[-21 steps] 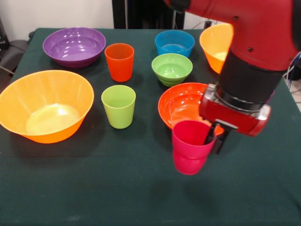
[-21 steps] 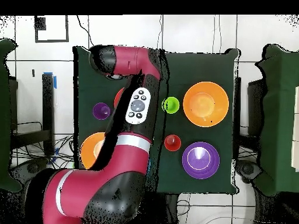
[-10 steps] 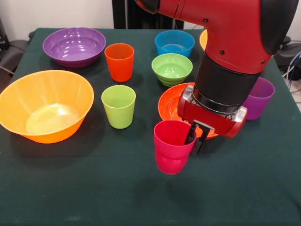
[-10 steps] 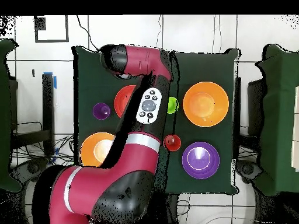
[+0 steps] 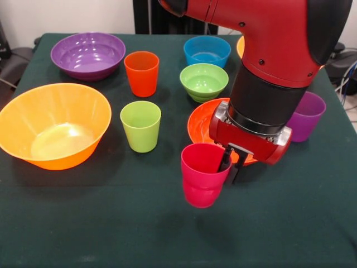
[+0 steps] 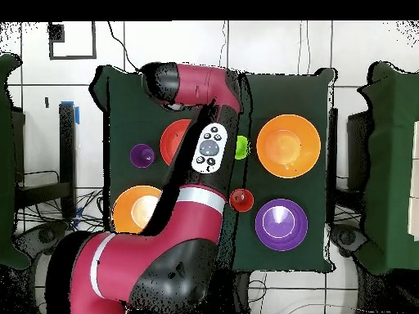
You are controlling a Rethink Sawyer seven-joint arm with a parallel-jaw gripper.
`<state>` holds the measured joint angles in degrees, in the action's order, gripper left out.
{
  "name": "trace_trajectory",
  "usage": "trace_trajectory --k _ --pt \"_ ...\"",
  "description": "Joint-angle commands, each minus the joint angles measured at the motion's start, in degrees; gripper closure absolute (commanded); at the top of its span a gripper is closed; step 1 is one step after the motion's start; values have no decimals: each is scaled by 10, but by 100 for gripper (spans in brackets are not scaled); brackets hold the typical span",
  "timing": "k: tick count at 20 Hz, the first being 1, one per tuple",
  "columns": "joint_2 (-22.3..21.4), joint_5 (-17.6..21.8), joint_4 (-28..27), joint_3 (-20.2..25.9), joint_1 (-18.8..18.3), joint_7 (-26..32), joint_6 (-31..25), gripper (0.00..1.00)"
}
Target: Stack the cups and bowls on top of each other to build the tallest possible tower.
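My gripper (image 5: pixel 230 163) is shut on the rim of the crimson cup (image 5: pixel 202 177), one finger inside and one outside. The cup hangs upright just in front of the red-orange bowl (image 5: pixel 202 120). To its left the lime green cup (image 5: pixel 140 126) stands on the cloth, with the orange-red cup (image 5: pixel 141 72) behind it. The purple cup (image 5: pixel 306 116) stands right of the arm. Small green (image 5: pixel 204 81) and blue (image 5: pixel 207 51) bowls sit at the back. No tower is in view. In the overhead view the arm (image 6: pixel 209 147) hides the gripper and the crimson cup.
A large orange bowl (image 5: pixel 53 125) fills the left side, with a purple bowl (image 5: pixel 88 54) behind it. A second orange bowl (image 5: pixel 241 46) peeks out behind the arm. Overhead, the purple cup (image 6: pixel 142 155) and the orange bowl (image 6: pixel 288 145) flank the arm.
In the front view the arm has carried the crimson cup leftward, toward the lime green cup, which uncovered the purple cup. The last half second shows only a small further shift.
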<state>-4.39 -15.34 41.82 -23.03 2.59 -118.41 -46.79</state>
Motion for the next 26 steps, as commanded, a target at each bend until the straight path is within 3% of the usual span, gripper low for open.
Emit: trace_trajectory --k 1,26 --pt "6 23 44 71 -13 -1 29 100" --pt "28 35 12 89 -27 25 45 100"
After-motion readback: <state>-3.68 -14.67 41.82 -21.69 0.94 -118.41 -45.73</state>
